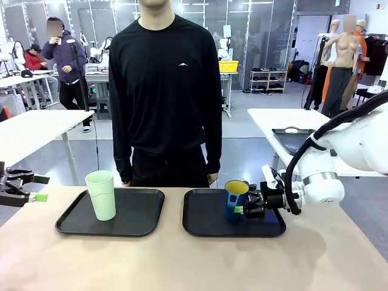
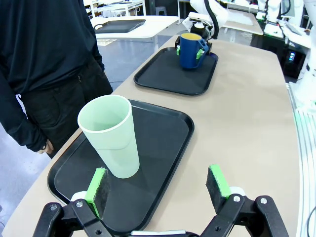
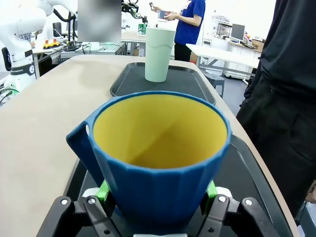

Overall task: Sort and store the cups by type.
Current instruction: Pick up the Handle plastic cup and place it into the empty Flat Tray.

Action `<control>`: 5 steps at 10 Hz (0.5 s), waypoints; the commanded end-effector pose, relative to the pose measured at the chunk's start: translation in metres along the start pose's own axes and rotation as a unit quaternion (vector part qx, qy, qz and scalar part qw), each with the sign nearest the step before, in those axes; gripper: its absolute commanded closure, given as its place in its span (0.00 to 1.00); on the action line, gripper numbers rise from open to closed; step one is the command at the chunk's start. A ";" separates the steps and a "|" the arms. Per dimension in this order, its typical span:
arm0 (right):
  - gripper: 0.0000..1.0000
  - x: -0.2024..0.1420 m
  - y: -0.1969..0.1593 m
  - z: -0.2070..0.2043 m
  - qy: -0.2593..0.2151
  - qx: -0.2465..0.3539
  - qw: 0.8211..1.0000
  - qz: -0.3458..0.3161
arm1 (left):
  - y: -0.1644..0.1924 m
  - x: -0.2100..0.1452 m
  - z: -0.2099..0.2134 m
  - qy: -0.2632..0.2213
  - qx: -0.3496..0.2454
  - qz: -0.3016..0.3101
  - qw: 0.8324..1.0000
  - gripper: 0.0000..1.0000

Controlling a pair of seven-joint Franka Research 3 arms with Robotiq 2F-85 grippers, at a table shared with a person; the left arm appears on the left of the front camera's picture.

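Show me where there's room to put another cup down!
The left tray has bare floor to the right of the green tumbler. The table is bare along the near edge and in the strip between the trays. The right tray is free left of the blue mug, but crowded where the right gripper clamps it.

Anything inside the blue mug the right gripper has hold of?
Nothing visible: the blue mug shows bare yellow walls in the right wrist view. Its very bottom is hidden by the near rim. The right gripper clamps it over the right tray.

Two cups, one mint-green tumbler [image 1: 101, 194] and one blue mug [image 1: 235, 197], on two black trays [image 1: 145, 219]
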State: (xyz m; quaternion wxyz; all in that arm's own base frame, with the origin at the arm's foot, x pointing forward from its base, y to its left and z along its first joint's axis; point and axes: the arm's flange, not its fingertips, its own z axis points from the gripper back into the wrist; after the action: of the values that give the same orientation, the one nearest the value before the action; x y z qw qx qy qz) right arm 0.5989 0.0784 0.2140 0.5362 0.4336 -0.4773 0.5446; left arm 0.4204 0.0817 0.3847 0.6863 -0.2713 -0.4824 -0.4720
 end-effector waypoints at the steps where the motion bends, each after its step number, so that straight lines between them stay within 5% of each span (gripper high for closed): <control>1: 0.25 0.000 -0.009 -0.003 -0.002 -0.007 1.000 -0.016 | 0.001 0.001 -0.001 -0.004 0.004 -0.005 1.000 0.00; 5: 0.00 0.004 -0.006 0.000 0.019 0.008 0.999 -0.025 | 0.001 0.001 -0.001 -0.004 0.004 -0.005 1.000 0.00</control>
State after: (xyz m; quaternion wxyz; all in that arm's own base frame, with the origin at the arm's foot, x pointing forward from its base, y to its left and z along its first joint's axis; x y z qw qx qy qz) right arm 0.6023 0.0790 0.2122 0.5417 0.4384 -0.4703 0.5414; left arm 0.4204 0.0817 0.3847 0.6863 -0.2713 -0.4824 -0.4720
